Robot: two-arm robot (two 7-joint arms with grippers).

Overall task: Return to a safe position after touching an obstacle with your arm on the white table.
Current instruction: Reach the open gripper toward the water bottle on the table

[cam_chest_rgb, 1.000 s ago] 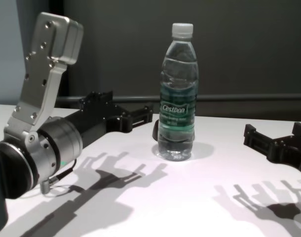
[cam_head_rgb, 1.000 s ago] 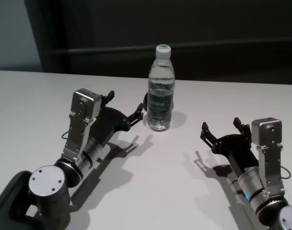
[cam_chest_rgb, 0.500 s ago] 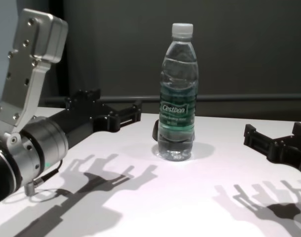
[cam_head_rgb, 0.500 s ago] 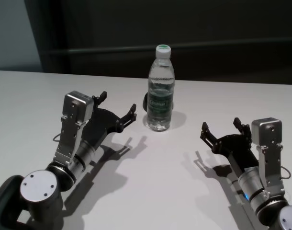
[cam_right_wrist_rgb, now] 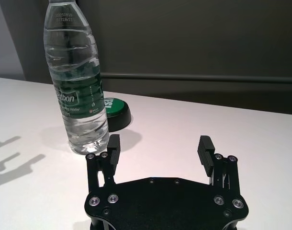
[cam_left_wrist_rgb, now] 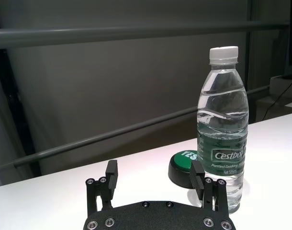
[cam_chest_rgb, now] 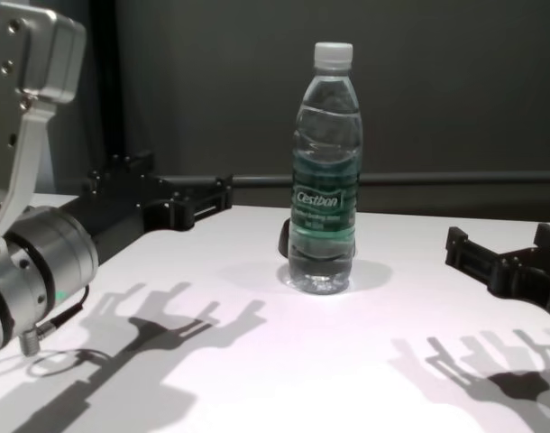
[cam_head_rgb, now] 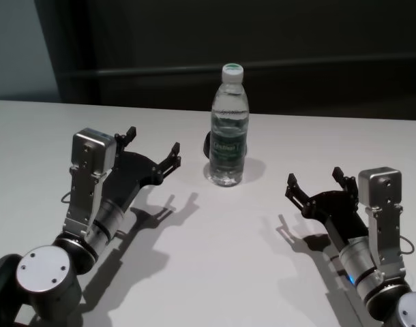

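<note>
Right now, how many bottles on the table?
1. The water bottle stands upright mid-table toward the far edge, between the open left gripper and the open right gripper, touching neither. None seem hidden.

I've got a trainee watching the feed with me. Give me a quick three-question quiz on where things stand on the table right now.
1. True or false: the left gripper is touching the water bottle.
2. What sits on the white table right behind the bottle? A) a dark round puck with a green top B) a red cup C) a folded cloth
3. Fill in: the fingers of the right gripper are ____.

Key: 1. False, bare table shows between them. 2. A, the puck. 3. Open, holding nothing, apart from the bottle on its left.
</note>
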